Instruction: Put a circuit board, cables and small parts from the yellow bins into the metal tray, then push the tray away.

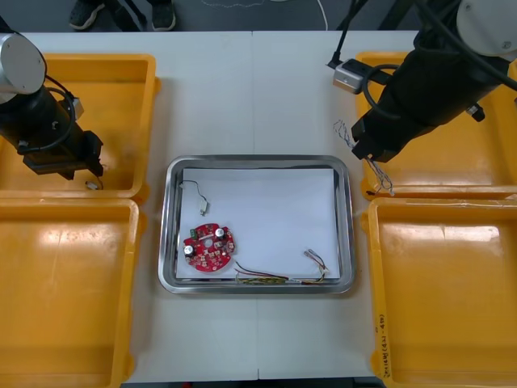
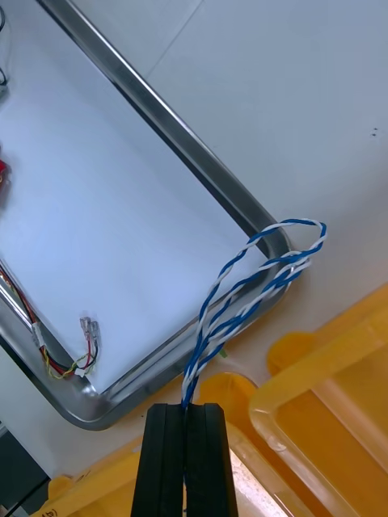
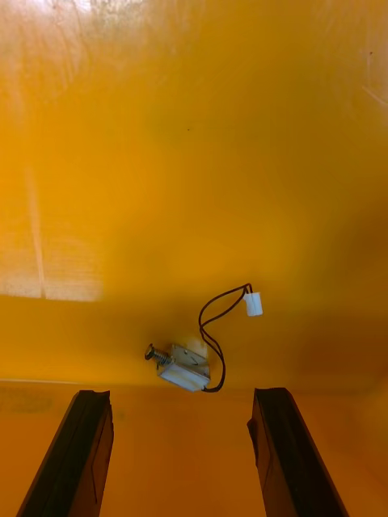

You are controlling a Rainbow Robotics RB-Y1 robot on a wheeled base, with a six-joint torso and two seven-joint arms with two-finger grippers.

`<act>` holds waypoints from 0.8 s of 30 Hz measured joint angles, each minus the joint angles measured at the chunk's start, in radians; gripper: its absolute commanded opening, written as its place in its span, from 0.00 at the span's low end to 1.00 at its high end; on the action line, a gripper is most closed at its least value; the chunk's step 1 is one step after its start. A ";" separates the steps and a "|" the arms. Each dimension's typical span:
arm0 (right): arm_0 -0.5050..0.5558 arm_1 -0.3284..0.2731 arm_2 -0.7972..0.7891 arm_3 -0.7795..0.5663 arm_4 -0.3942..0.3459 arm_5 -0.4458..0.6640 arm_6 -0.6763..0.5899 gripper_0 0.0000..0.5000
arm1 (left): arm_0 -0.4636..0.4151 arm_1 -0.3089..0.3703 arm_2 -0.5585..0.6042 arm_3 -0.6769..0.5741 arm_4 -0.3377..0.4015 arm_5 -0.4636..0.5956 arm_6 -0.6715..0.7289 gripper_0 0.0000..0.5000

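our right hand (image 2: 186,416) grasps the limp blue and white cable (image 2: 242,299) by its middle (light, we think); our left hand (image 3: 182,396), released, has a stiff small metal part (image 3: 184,369) just ahead.

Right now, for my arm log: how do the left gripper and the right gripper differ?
The left gripper has its fingers open; the right gripper has them shut on the twisted blue and white cable. The left gripper holds nothing, hovering above a small metal part in the far left yellow bin; the right gripper holds its cable by the metal tray's far right corner. Both have black fingers.
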State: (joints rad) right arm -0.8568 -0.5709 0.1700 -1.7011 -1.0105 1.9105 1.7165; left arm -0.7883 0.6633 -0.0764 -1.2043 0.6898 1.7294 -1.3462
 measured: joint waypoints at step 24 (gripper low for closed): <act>-0.021 0.076 0.269 -0.038 0.125 -0.159 0.387 0.00 | 0.000 -0.012 -0.001 0.052 -0.004 -0.067 0.000 1.00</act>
State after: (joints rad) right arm -0.8779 -0.4954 0.4388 -1.7396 -0.8854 1.7512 2.1036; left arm -0.7880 0.6517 -0.0774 -1.1523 0.6858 1.6625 -1.3466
